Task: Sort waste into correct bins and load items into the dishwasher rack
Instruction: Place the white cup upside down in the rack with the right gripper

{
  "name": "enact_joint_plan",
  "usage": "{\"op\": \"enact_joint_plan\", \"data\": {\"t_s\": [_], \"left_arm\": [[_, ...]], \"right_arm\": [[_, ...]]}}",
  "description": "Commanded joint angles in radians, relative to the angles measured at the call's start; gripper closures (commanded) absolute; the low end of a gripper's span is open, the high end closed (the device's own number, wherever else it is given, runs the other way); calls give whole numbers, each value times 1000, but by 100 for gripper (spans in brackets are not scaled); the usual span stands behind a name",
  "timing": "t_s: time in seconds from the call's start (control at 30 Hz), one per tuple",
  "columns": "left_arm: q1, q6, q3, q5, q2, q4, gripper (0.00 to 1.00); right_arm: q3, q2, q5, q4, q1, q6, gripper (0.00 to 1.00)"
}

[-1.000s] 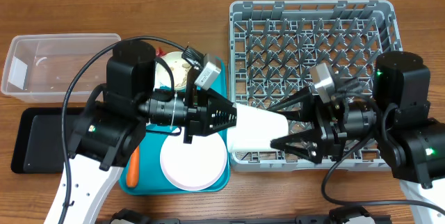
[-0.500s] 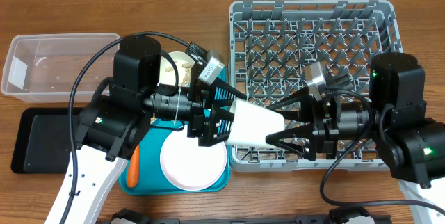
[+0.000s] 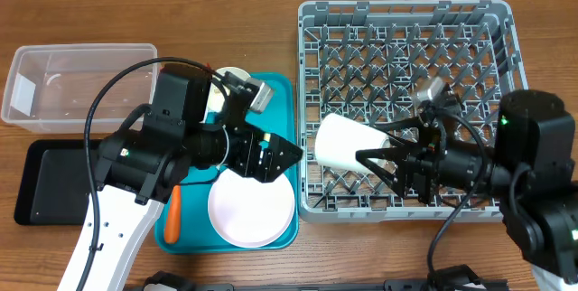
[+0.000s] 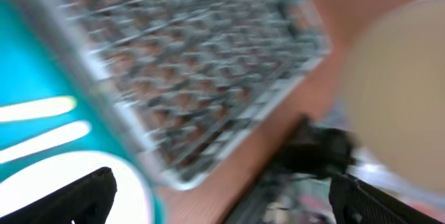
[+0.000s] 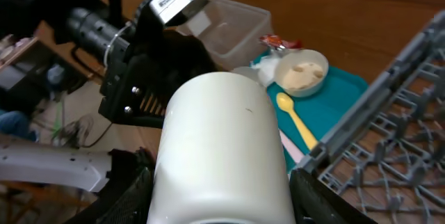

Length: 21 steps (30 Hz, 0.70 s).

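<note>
A white cup (image 3: pixel 346 143) lies sideways in my right gripper (image 3: pixel 372 162), which is shut on it above the front-left edge of the grey dishwasher rack (image 3: pixel 406 20). In the right wrist view the cup (image 5: pixel 222 140) fills the space between both fingers (image 5: pixel 125 196). My left gripper (image 3: pixel 282 157) stands open and empty over the teal tray (image 3: pixel 282 92), just left of the cup. The pink plate (image 3: pixel 251 210) and an orange carrot (image 3: pixel 173 214) lie on that tray. A bowl of beige scraps (image 5: pixel 300 71), a yellow spoon (image 5: pixel 295 120) and a red wrapper (image 5: pixel 278 42) show behind.
The clear tub (image 3: pixel 63 83) stands at the far left, with the black tray (image 3: pixel 45 183) in front of it. The left arm covers much of the teal tray's back half. The left wrist view is blurred; it shows the rack (image 4: pixel 208 64) and two pale utensils (image 4: pixel 35 109).
My left gripper opened, let go of the cup and drew back left over the tray. The right gripper keeps the cup and has shifted it right, above the rack.
</note>
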Motion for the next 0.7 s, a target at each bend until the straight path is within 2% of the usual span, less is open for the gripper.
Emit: {"op": "enact_joint_plan", "data": {"t_s": [0.0, 0.27, 0.43, 0.67], "left_arm": [[8, 22, 11, -220, -2, -25, 0], [8, 21, 11, -229, -2, -33, 0], [8, 13, 11, -229, -2, -32, 0], [8, 6, 11, -228, -2, -33, 0]], "right_arm": [[20, -15, 230, -38, 3, 91, 61], [20, 4, 811, -225, -5, 509, 56], [19, 60, 886, -367, -57, 645, 56], [10, 198, 911, -445, -145, 651, 56]]}}
